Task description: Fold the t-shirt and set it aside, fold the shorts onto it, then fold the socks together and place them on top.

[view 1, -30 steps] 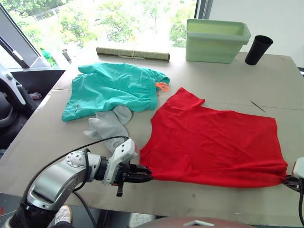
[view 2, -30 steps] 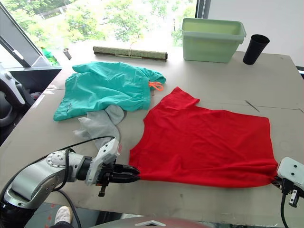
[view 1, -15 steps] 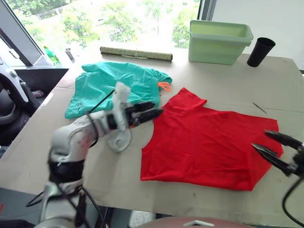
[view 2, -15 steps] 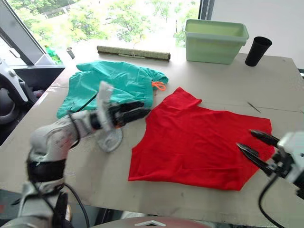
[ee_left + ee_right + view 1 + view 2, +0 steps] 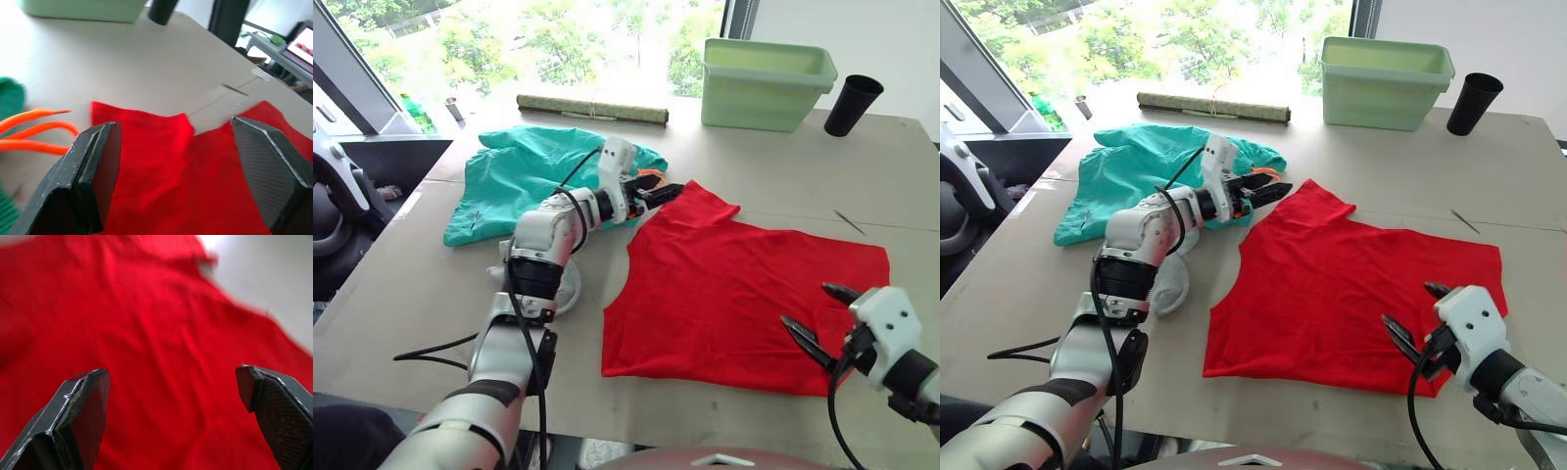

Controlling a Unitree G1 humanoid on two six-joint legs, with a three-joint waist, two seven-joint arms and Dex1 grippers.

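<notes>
The red t-shirt [image 5: 744, 294] lies spread on the grey-brown table [image 5: 401, 294], folded over on itself so that one short sleeve [image 5: 700, 201] points toward the far side, with the near edge close to the table's front. The left gripper [image 5: 664, 193] reaches out over that sleeve corner, its two black fingers parted with nothing between them; in the left wrist view the sleeve's edge sits between the fingers [image 5: 95, 166] and the orange drawstring [image 5: 34, 129] loops just beside it. The right gripper [image 5: 818, 318] hovers over the shirt's near right corner, its fingers [image 5: 80, 406] spread wide and holding nothing, with red cloth filling the space between them in the right wrist view. The teal-green shorts [image 5: 524, 176] lie crumpled at the far left of the shirt, their drawstring end nearest the sleeve, cloth close to but not clearly touching the shirt. The light grey socks [image 5: 563, 284] lie on the table in front of the shorts, largely hidden by the left forearm that passes over them. At the far edge of the table stand a pale green plastic tub [image 5: 766, 83] and, just to its right, a black cup [image 5: 852, 104]; a rolled mat [image 5: 592, 110] lies along the window side, behind the shorts.
</notes>
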